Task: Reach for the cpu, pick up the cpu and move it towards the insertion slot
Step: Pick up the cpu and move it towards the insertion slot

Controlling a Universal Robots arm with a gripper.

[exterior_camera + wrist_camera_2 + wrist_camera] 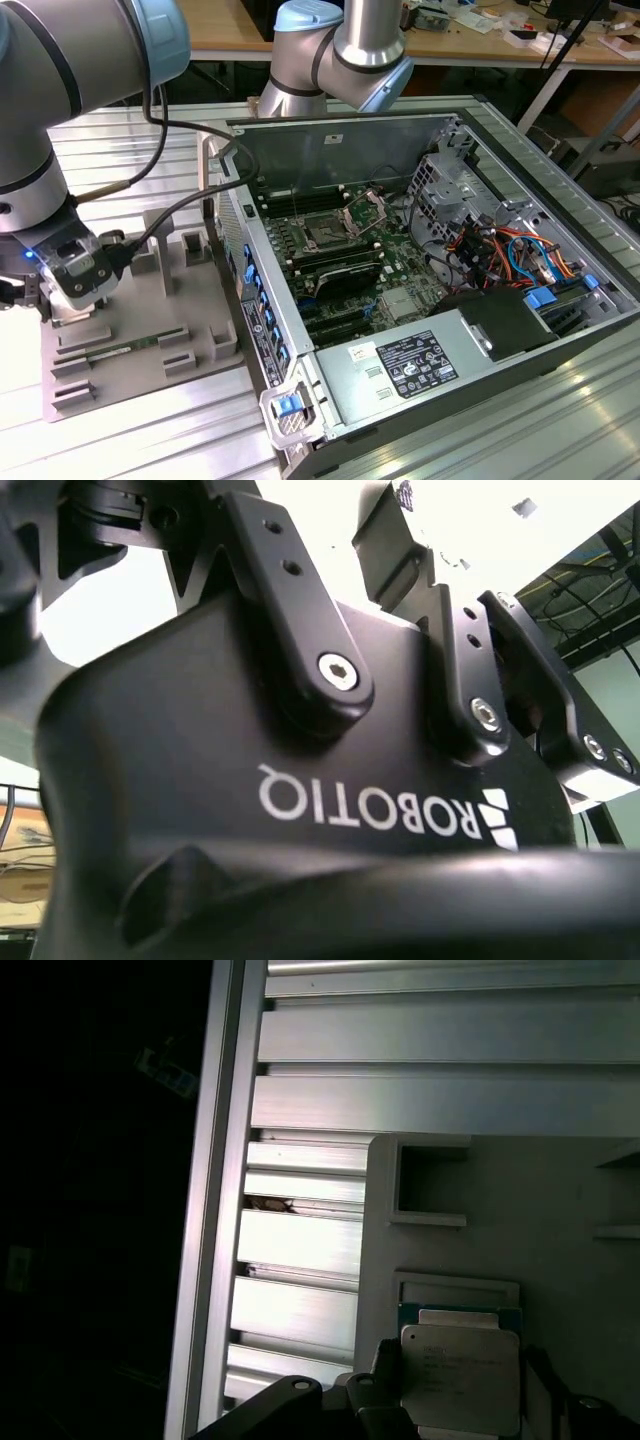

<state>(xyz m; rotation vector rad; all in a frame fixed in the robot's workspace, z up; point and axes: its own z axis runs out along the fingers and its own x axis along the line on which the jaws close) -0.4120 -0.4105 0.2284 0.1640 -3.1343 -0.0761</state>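
Down at the grey tray (560, 1210) with the gripper (462, 1415), low over the cpu (460, 1370) in the first wrist view. Bracketing that chip with fingers (388, 1380) parted to about its width, 1 at each of 2 opposite edges, close against them but not plainly pressing. Holding nothing, judging from here: no sign of lift, with the chip flat in its seat directly between the fingers, silvery lid up and a green rim on the side away from the palm. Beyond the fingertips, past the tray's edge: ribbed aluminium table (300, 1250).

Well apart from the fingers, off toward the exterior view's right: the insertion slot (325, 232), inside the open computer case (340, 140), apparently with its hinged frame swung up. Also in the tray, near the fingers: a green memory stick (120, 352).

Likely trouble from here:
- Closing off-centre and tipping the chip onto 1 edge.
- Pinching only the thin green rim and losing it mid-carry.
- Lifting askew and scraping the seat's walls.

Worst of all, probably: dropping it onto the board around the socket.
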